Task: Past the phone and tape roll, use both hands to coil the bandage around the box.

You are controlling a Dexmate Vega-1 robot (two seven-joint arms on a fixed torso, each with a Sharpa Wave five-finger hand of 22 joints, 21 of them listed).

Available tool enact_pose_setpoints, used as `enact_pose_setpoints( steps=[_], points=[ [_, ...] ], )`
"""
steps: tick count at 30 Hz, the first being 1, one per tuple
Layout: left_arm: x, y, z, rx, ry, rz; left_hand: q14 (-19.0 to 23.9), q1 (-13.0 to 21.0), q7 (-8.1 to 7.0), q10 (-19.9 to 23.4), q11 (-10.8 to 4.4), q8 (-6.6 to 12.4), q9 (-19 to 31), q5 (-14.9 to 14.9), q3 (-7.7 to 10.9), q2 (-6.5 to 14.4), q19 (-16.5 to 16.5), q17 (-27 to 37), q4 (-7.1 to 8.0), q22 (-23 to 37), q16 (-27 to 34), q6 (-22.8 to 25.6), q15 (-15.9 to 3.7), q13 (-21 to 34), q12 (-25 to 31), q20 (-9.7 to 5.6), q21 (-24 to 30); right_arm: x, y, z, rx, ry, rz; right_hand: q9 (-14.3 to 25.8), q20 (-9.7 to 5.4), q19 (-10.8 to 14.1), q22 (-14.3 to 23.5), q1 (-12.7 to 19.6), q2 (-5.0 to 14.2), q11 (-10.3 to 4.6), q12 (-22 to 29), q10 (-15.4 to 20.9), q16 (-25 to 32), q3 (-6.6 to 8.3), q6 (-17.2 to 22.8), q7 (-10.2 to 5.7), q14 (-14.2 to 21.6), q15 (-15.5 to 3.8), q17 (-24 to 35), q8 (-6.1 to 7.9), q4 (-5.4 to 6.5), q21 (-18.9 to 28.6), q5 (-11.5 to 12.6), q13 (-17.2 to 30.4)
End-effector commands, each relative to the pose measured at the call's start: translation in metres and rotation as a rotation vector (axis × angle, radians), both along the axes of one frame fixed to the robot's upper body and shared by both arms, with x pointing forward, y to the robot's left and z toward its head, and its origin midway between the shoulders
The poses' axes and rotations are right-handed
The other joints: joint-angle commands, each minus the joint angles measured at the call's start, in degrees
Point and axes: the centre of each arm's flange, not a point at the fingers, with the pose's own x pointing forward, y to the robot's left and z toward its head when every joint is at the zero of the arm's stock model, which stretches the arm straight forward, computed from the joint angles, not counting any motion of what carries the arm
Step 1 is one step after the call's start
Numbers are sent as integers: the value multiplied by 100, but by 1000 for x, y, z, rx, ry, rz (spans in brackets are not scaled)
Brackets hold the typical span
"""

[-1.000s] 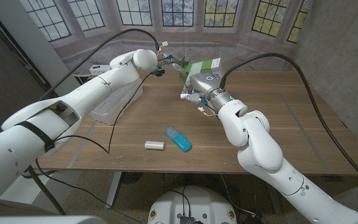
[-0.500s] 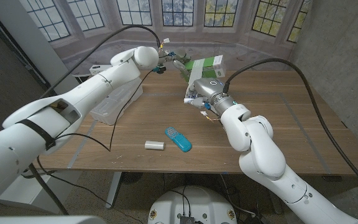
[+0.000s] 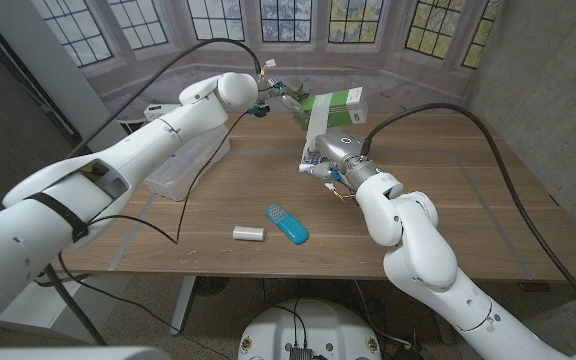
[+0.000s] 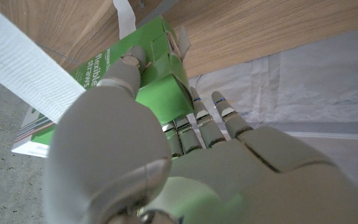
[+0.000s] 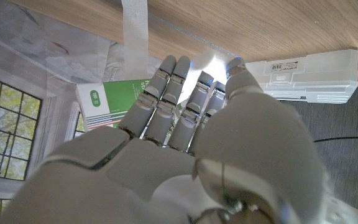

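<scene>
On my far left a clear plastic bin [image 3: 190,160] sits on the counter [image 3: 448,215] under my left arm. Following that arm up, my left hand [image 3: 273,98] is at the far edge, raised above the wood. In the left wrist view its fingers [image 4: 205,121] curl behind one end of the green box [image 4: 145,68] and the thumb presses on the box's face, so that hand holds the box. The box is off the counter, tilted, its far end pointing right in the head view.

Nearer to me, a white tape roll [image 3: 249,233] lies on its side with the blue phone [image 3: 286,224] just beside it on the right, close but apart; both sit well short of the box.

The white bandage [image 3: 313,125] runs as a taut strip from the box down to my right hand [image 3: 326,155], which is raised well above the counter below the box. In the right wrist view its fingers [image 5: 166,99] reach up side by side toward the box, with the strip beyond them. They are pinching the bandage.
</scene>
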Motion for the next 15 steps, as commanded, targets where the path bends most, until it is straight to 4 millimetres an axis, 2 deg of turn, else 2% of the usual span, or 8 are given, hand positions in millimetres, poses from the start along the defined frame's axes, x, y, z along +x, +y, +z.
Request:
enact_pose_setpoints(
  steps=[1,15],
  points=[
    [-4,5,3,-5,-1,5,49,-248,138,92,-20,1321,16,-13,62,312,38,10,43,30,17,163,7,238,31,-7,23,23,-9,-13,43,66,-18,12,-361,36,21,20,62,22,13,52,32,-17,48,31,41,-742,11,6,-12,4,4,21],
    [-17,2,13,-4,-31,-6,47,-251,153,93,-32,1328,14,-16,67,316,39,7,41,30,15,171,-1,236,36,-7,24,33,-16,-31,82,118,-45,13,-363,36,21,41,62,24,12,51,29,-27,47,37,44,-743,17,-4,-19,3,4,31]
  ],
)
